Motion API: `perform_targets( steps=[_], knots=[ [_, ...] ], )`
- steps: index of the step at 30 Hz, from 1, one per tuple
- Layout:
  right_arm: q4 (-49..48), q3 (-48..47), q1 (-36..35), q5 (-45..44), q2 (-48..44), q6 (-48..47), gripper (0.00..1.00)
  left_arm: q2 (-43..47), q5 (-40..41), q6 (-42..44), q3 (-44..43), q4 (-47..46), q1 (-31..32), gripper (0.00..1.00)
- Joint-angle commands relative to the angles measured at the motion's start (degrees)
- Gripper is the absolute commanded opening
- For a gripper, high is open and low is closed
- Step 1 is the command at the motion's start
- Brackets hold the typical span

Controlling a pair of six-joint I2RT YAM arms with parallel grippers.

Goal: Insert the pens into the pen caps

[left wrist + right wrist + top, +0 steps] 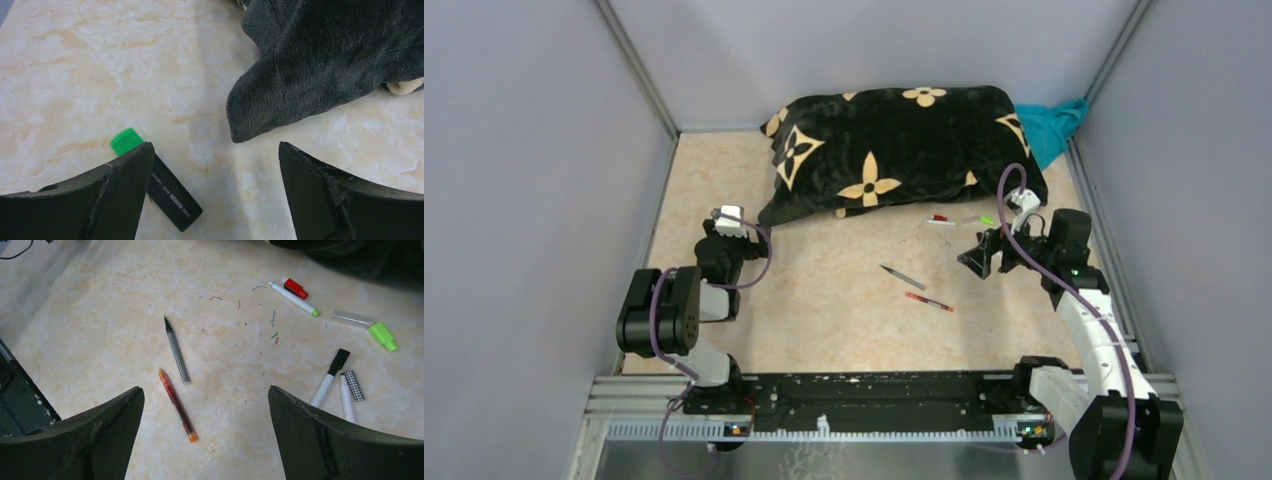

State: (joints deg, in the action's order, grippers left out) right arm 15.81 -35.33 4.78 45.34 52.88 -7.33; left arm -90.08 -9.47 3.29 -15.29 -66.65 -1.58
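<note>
On the worktop (100,315), below the released right end effector (205,390), a checkered pen (177,352) and a red pen (176,405) lie close together, well apart from the red cap (295,288) and the green cap (382,335). The left end effector (215,145), also released, holds nothing; the black marker (172,197) lies partly behind one finger.

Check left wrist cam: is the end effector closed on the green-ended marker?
No, the left end effector stands wide open; the green-ended marker lies flat on the table, ungripped.
</note>
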Motion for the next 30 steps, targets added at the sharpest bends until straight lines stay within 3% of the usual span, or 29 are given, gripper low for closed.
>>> perform_targets(
  steps=[1, 30],
  knots=[
    [-1.0, -0.2, 0.8, 1.0, -0.1, -0.1, 0.92, 0.0, -1.2, 0.8, -0.7, 0.0, 0.4, 0.99],
    [-3.4, 0.5, 0.8, 1.8, 0.8, 0.9, 0.92, 0.0, -1.2, 0.8, -0.7, 0.0, 0.4, 0.99]
  ],
)
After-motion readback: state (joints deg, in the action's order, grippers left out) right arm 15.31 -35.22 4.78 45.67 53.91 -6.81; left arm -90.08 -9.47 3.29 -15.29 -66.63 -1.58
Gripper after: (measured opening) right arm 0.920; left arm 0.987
